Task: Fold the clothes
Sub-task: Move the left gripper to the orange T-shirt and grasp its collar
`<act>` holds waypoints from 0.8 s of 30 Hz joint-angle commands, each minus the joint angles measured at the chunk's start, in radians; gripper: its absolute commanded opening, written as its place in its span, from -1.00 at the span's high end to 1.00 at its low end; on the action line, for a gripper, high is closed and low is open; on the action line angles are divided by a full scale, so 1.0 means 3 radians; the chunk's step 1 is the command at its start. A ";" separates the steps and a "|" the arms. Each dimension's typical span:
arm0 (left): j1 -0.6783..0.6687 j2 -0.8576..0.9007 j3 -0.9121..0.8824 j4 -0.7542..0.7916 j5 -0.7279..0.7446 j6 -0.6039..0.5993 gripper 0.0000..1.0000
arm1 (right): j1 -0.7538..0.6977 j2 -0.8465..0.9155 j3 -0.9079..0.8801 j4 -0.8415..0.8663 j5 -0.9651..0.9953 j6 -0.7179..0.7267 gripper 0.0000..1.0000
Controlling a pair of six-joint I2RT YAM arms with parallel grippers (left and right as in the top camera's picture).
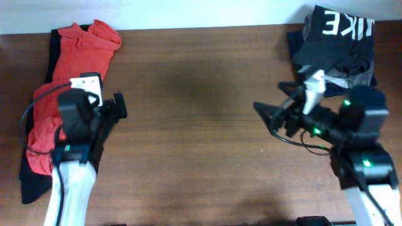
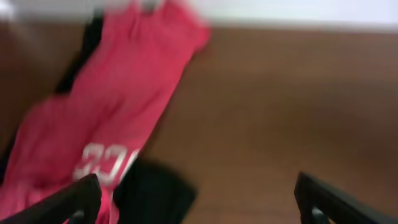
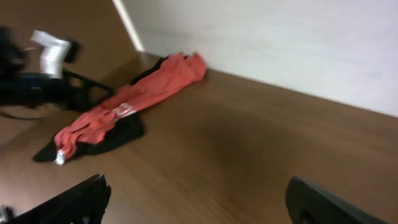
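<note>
The clothes, a red-orange T-shirt [image 1: 75, 63] with white lettering, lie crumpled in a long strip at the table's far left, on top of a black garment [image 1: 31, 179]. My left gripper [image 1: 94, 103] hangs open beside the shirt's middle. In the left wrist view the shirt [image 2: 124, 93] fills the left side. The left gripper [image 2: 198, 186] is wide open there, with one finger over the shirt's edge and the other over bare wood. My right gripper [image 1: 270, 119] is open over the table's right half, pointing left, with nothing between its fingers. From the right wrist the shirt [image 3: 137, 99] looks far off.
A folded dark and grey stack [image 1: 336, 44] topped by white block letters sits at the back right, just behind the right arm. The black garment [image 2: 155, 193] pokes out from under the shirt. A white wall [image 3: 280, 43] borders the table's far edge.
</note>
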 commanded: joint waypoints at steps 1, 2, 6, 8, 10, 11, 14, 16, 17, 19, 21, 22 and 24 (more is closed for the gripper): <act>0.0038 0.0365 0.0299 -0.0114 -0.0404 -0.0106 -0.98 | 0.0254 0.0243 0.0066 0.0061 0.0121 0.0003 -0.85; 0.0055 0.0453 0.0357 -0.0159 -0.0404 -0.0106 -0.98 | 0.0323 0.0315 0.0066 0.0071 0.0187 0.0003 -0.84; 0.0179 0.0908 0.0666 -0.0322 -0.0404 -0.0104 -0.96 | 0.0649 0.0708 0.0066 0.0148 0.0434 0.0008 -0.75; 0.0224 0.1031 0.0744 -0.0422 -0.0406 -0.0106 -0.88 | 0.0722 0.0823 0.0066 0.0165 0.0462 0.0017 -0.65; 0.0289 0.1114 0.0762 -0.0509 -0.0406 -0.0108 -0.79 | 0.0782 0.0938 0.0066 0.0170 0.0470 0.0017 -0.55; 0.0319 0.1136 0.0762 -0.0549 -0.0406 -0.0112 -0.61 | 0.0810 0.0994 0.0066 0.0170 0.0470 0.0017 -0.52; 0.0440 0.1221 0.0760 -0.0688 -0.0416 -0.0195 -0.47 | 0.0857 0.1124 0.0066 0.0170 0.0470 0.0015 -0.43; 0.0514 0.1256 0.0760 -0.0763 -0.0431 -0.0195 -0.35 | 0.0862 0.1183 0.0066 0.0172 0.0469 0.0017 -0.43; 0.0554 0.1273 0.0760 -0.0797 -0.0472 -0.0229 -0.32 | 0.0862 0.1205 0.0066 0.0175 0.0469 0.0017 -0.43; 0.0617 0.1311 0.0760 -0.0851 -0.0637 -0.0336 -0.29 | 0.0862 0.1239 0.0066 0.0186 0.0469 0.0015 -0.43; 0.0669 0.1359 0.0760 -0.0882 -0.0777 -0.0446 -0.29 | 0.0862 0.1253 0.0066 0.0195 0.0469 0.0015 -0.43; 0.0693 0.1391 0.0760 -0.0885 -0.0777 -0.0453 -0.29 | 0.0862 0.1254 0.0066 0.0197 0.0469 0.0015 -0.43; 0.0715 0.1465 0.0760 -0.0880 -0.0776 -0.0453 -0.29 | 0.0862 0.1254 0.0066 0.0210 0.0470 0.0015 -0.43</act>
